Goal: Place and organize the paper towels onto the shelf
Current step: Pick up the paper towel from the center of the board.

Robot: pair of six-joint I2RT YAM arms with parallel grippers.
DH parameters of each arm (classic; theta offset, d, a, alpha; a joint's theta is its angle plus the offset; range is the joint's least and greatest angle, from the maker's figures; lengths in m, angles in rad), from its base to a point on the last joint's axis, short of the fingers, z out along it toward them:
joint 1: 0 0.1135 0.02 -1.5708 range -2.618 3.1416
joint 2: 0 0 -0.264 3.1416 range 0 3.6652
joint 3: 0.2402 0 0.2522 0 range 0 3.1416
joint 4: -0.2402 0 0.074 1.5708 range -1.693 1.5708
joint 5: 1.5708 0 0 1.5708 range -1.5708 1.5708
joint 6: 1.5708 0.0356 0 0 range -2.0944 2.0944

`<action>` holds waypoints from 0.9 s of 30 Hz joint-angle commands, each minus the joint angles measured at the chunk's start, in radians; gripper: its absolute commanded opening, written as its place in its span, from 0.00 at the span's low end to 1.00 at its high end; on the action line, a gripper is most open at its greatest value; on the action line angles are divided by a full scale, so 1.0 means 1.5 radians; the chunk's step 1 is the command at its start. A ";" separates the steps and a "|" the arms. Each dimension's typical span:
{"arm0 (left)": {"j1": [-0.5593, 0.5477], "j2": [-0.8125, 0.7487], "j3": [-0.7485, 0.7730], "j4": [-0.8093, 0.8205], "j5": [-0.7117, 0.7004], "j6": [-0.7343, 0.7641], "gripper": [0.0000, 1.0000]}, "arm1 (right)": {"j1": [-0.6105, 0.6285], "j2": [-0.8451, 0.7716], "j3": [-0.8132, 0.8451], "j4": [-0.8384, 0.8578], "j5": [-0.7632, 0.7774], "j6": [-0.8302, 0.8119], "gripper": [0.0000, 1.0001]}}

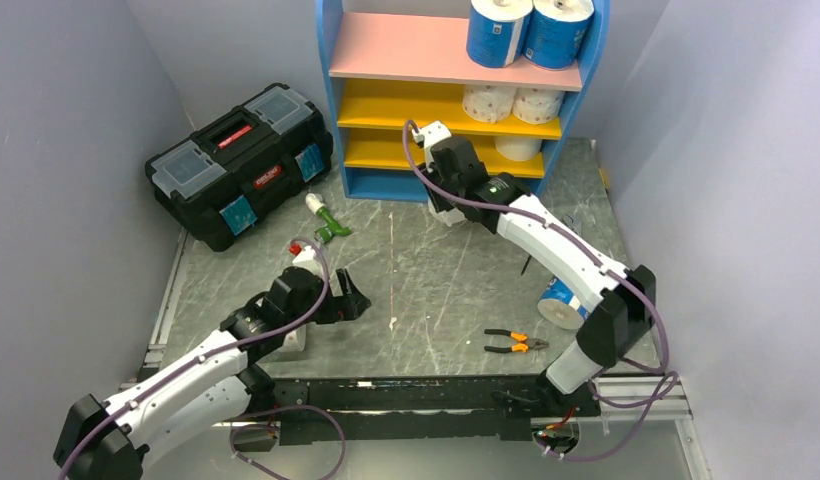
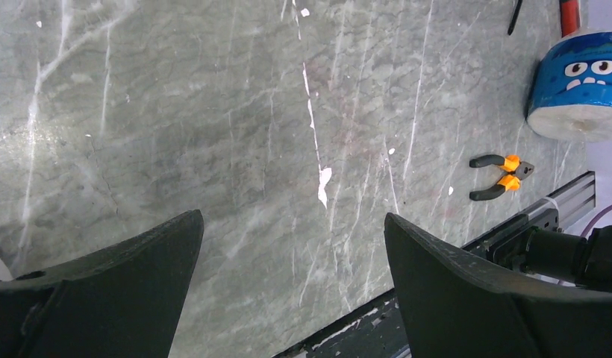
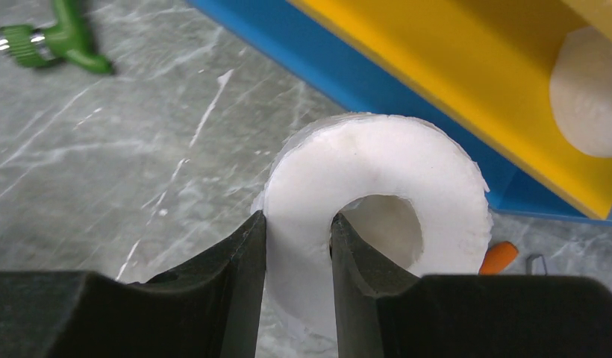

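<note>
Your right pincer is clamped on the wall of a white paper towel roll, one finger inside the core, just in front of the shelf base. Your left pincer stands apart above the table. A blue-wrapped roll and pliers lie at lower right. A green tool and a toolbox lie at left.
</note>
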 commanded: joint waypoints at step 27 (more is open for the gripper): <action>-0.001 0.168 0.179 0.134 0.015 0.036 0.99 | -0.128 0.152 0.144 0.171 0.058 -0.046 0.17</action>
